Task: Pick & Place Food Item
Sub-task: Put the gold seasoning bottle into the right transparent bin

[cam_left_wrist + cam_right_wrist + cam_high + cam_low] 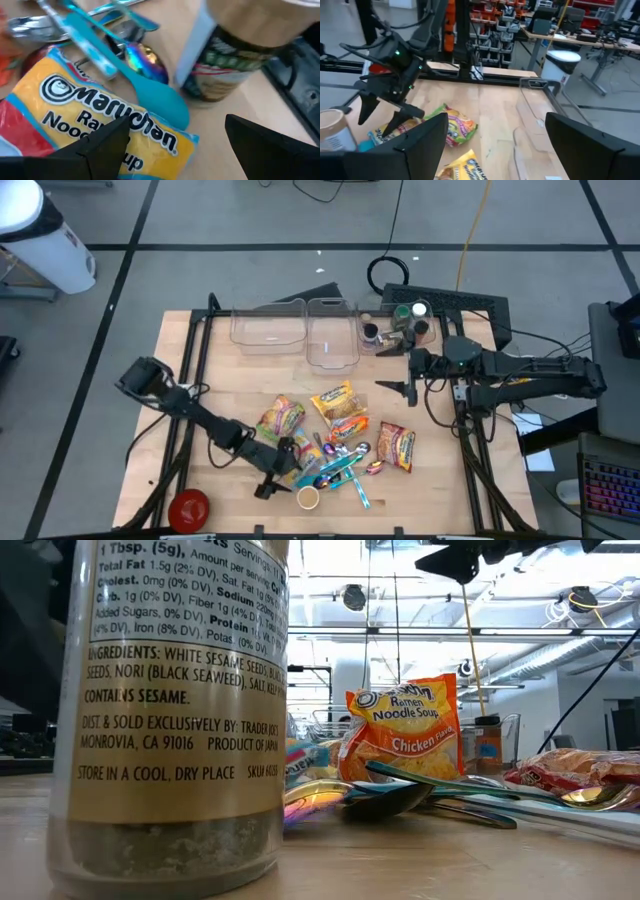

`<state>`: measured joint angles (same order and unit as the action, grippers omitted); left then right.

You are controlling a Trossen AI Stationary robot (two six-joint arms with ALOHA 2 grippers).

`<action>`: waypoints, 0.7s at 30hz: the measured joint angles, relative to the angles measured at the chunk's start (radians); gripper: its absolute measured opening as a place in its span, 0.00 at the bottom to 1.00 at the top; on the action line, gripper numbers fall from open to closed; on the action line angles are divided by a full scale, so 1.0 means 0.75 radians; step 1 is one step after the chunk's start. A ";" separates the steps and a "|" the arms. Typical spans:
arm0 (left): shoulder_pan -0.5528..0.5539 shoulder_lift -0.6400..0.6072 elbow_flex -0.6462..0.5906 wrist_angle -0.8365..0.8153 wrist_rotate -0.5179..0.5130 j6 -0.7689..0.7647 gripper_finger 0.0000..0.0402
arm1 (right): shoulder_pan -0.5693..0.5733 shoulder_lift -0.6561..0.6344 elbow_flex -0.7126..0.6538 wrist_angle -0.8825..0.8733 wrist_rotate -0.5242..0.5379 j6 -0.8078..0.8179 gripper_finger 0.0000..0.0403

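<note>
A seasoning jar (170,710) with a gold label, printed with sesame and seaweed ingredients, is being shown nearest the low camera, standing upright on the wooden table (200,370). From the left of the high view, a red bowl (188,507) is being seen at the table's near-left corner. Next to it, the left gripper (283,470) is being held low over the pile of food packets, its fingers spread wide with nothing between them. Just beneath it, in the left wrist view, a yellow Maruchan ramen packet (90,115) with blue edges and a red patch is lying flat, a teal spoon (125,75) resting beside it. Further right, a second yellow ramen packet (333,401), marked as chicken flavour, is being propped among the pile, and an orange-red packet (397,446) is lying flat near the table's right side. Three clear plastic bins (295,330) are being seen at the far edge. The right gripper (408,376) is being held above the table's right side, fingers wide apart and empty.
</note>
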<state>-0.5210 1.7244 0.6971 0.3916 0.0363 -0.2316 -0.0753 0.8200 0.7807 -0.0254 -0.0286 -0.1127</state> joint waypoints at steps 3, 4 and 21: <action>-0.030 0.061 0.001 0.150 -0.027 0.000 0.84 | 0.031 0.000 0.000 0.010 0.004 0.000 0.81; -0.042 0.069 -0.001 0.176 -0.054 0.000 0.84 | 0.040 0.000 0.000 0.023 0.004 0.000 0.81; -0.164 0.179 0.001 0.462 -0.294 0.056 0.84 | 0.133 0.017 0.000 0.111 0.008 0.090 0.81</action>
<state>-0.6442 1.8587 0.6975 0.7380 -0.1840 -0.1895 0.0241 0.8330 0.7807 0.0579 -0.0223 -0.0454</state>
